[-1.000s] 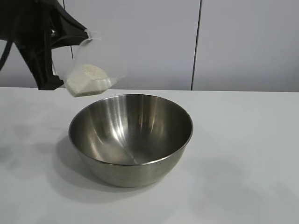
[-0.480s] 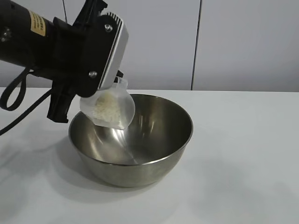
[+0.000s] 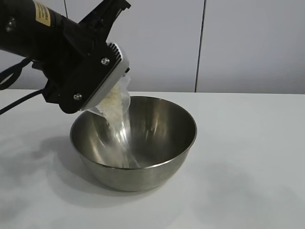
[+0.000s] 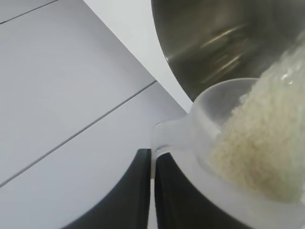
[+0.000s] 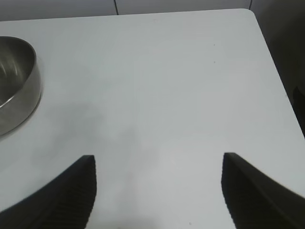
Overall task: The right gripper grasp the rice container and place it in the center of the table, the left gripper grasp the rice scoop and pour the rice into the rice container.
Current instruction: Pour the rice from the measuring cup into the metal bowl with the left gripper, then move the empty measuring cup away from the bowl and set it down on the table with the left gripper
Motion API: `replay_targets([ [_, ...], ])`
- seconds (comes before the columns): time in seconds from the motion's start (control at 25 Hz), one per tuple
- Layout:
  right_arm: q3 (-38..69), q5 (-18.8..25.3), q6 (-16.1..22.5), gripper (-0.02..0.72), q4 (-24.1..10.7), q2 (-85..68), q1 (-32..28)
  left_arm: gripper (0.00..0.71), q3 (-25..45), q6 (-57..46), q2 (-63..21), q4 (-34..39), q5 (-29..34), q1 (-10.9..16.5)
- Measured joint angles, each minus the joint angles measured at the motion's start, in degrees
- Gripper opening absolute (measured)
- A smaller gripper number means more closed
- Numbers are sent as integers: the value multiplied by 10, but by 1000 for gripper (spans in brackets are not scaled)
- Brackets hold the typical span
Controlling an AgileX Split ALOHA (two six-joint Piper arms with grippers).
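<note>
Ext view: rice container (image 3: 134, 141) sits mid table (image 3: 248, 167), so placing looks done; pour step is in hand. Left gripper (image 3: 125, 76) hangs over the container's near-left rim, clamped on the rice scoop (image 3: 116, 104), which is tipped mouth-down; rice (image 3: 119, 126) streams into the container.

Left wrist view: fingers (image 4: 136, 191) pinched shut on the scoop's handle tab; a good heap of rice is in the scoop, sliding toward the container.

Right wrist view: right gripper (image 5: 158, 191) parked w/ jaws wide, holding nothing, well apart from the container at table edge.

Next, prob: more tilt till the scoop empties, keeping its lip inside the rim.
</note>
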Motion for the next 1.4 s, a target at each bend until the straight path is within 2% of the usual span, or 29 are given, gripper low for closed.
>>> replay_targets([
  [0.2, 0, 1, 0, 503, 0, 0, 0, 9, 0, 92, 0, -8, -60, 0],
  [0.36, 0, 1, 0, 503, 0, 0, 0, 9, 0, 127, 0, -27, -82, 0],
  [0.68, 0, 1, 0, 503, 0, 0, 0, 9, 0, 139, 0, -37, -86, 0],
  [0.84, 0, 1, 0, 503, 0, 0, 0, 9, 0, 115, 0, -104, -97, 0],
  [0.96, 0, 1, 0, 503, 0, 0, 0, 9, 0, 20, 0, -212, -155, 0],
  [1.2, 0, 1, 0, 503, 0, 0, 0, 9, 0, -277, -5, -437, -297, 0],
  [1.4, 0, -1, 0, 503, 0, 0, 0, 9, 0, -490, -15, -568, -341, 0],
])
